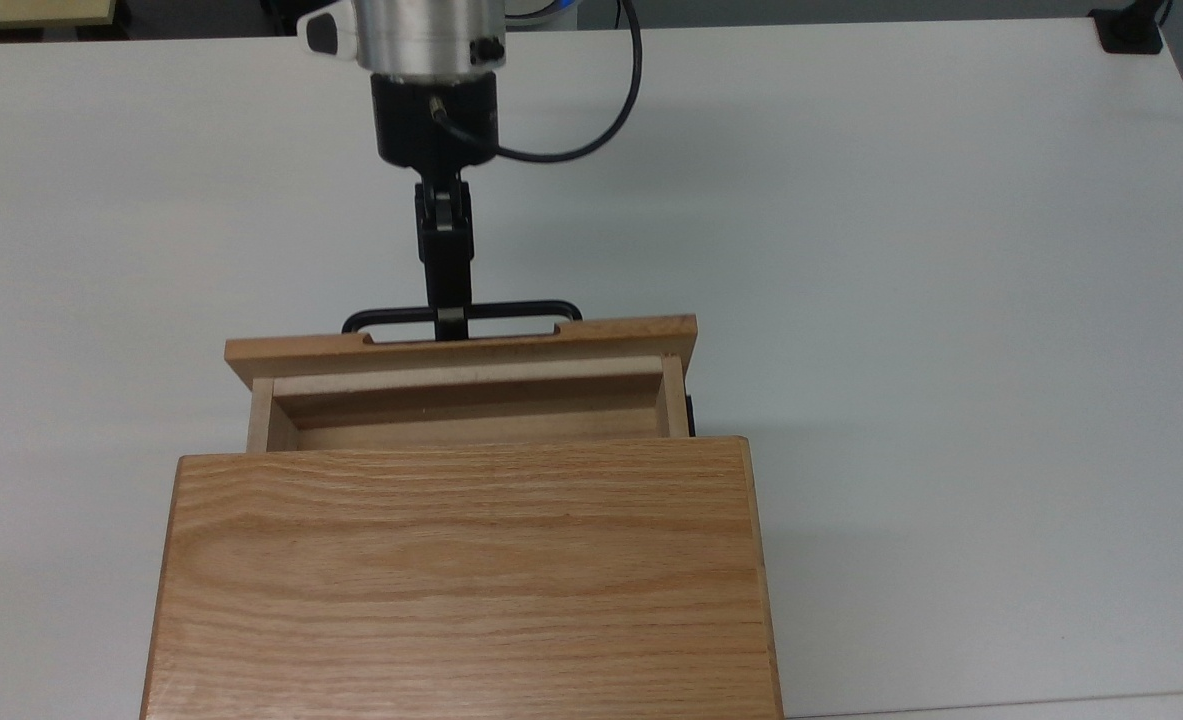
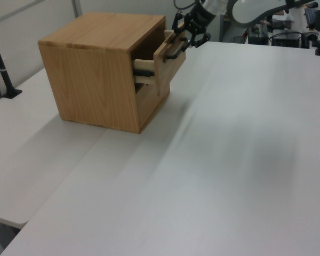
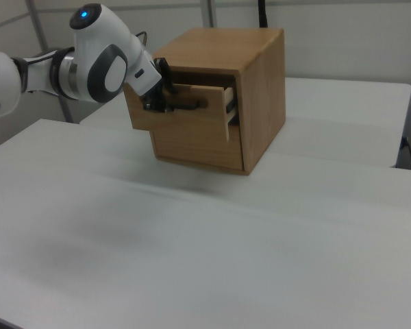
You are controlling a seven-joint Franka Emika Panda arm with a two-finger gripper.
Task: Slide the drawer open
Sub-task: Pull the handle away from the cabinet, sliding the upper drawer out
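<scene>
top view overhead; side views face cabinet (image 2: 104,69) from opposite corners

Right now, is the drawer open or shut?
Partly open. The drawer juts out of the cabinet, its inside showing in the top view, with the claw shut on its handle.

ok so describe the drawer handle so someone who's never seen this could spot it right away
On the white table stands an oak cabinet, its upper drawer pulled partway out. On that drawer's front panel sits the handle: a thin black metal bar, gripped mid-length by the gripper, the only dark thing on the pale wood.
</scene>
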